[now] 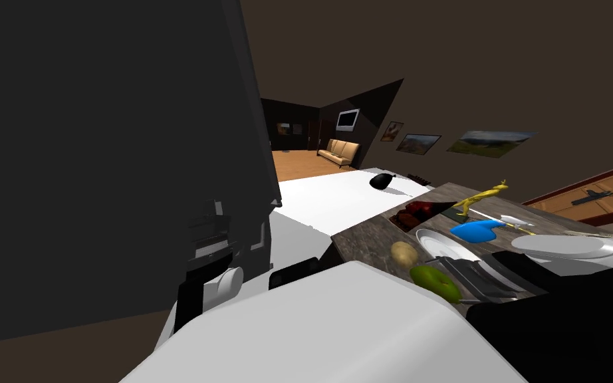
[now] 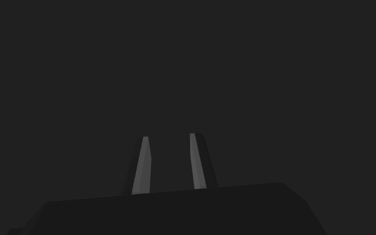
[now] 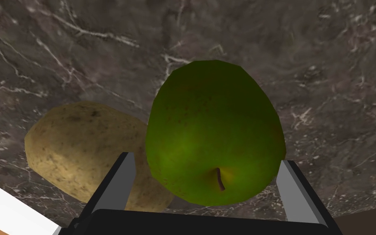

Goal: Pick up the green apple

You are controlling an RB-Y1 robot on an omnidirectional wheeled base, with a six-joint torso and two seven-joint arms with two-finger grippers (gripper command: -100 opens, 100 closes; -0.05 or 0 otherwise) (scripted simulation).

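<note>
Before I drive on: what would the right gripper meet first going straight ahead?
The apple, sitting between the right gripper's open jaws. The counter lies behind it, though how far is unclear.

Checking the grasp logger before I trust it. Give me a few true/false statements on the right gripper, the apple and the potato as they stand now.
1. The green apple sits between the open fingers of the right gripper. True.
2. The potato lies on a white plate. False: it lies on the dark marbled countertop, right beside the apple.
3. The apple's stem end faces the gripper's body. True.
4. The right gripper's fingers are shut on the potato. False: the potato lies outside the fingers, next to one of them, and the fingers stand wide on either side of the apple.
</note>
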